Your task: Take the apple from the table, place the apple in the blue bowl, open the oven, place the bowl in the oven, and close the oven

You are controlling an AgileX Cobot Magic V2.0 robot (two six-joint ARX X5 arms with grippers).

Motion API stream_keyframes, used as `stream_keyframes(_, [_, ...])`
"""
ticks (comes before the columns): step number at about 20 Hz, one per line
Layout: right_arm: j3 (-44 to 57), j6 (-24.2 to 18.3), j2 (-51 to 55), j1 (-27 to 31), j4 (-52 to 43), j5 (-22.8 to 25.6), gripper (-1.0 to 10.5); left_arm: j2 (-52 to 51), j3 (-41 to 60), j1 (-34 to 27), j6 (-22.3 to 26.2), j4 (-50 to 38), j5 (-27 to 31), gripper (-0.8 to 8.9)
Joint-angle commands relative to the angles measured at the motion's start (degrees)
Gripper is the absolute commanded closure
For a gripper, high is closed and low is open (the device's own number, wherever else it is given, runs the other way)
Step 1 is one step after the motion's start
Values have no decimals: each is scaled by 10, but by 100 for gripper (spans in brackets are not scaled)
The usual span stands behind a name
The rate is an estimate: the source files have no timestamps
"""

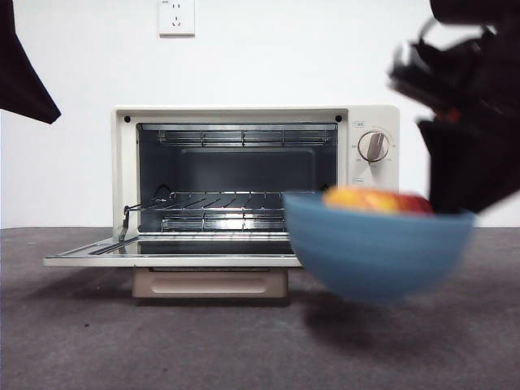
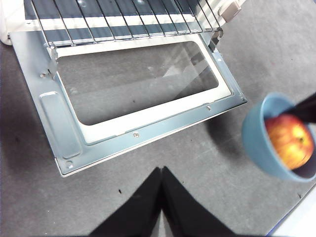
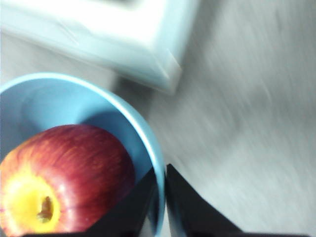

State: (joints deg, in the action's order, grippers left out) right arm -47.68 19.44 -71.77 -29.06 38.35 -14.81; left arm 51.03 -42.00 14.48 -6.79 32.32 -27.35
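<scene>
The cream oven stands open, its door folded down flat and the wire rack bare inside. My right gripper is shut on the rim of the blue bowl, one jaw inside and one outside. In that bowl lies the red and yellow apple. The bowl hangs just above the table, right of the door, and the apple shows over its rim. My left gripper is shut on nothing above the table in front of the door.
The oven's grey knob sits on its right panel, behind the bowl. A wall socket is on the white wall. A dark arm tip hangs at the top left. A pale table edge runs near the bowl.
</scene>
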Motion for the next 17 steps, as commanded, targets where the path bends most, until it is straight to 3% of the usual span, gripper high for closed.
stream_keyframes(1, [-40, 34, -4, -8, -8, 0, 944, 4, -3, 1, 1, -7, -3, 806])
stream_keyframes(6, [-127, 66, -53, -12, -8, 45, 944, 4, -3, 2, 2, -9, -3, 806])
stream_keyframes(17, [-379, 131, -286, -12, -6, 79, 944, 4, -2, 10, 1, -11, -3, 806])
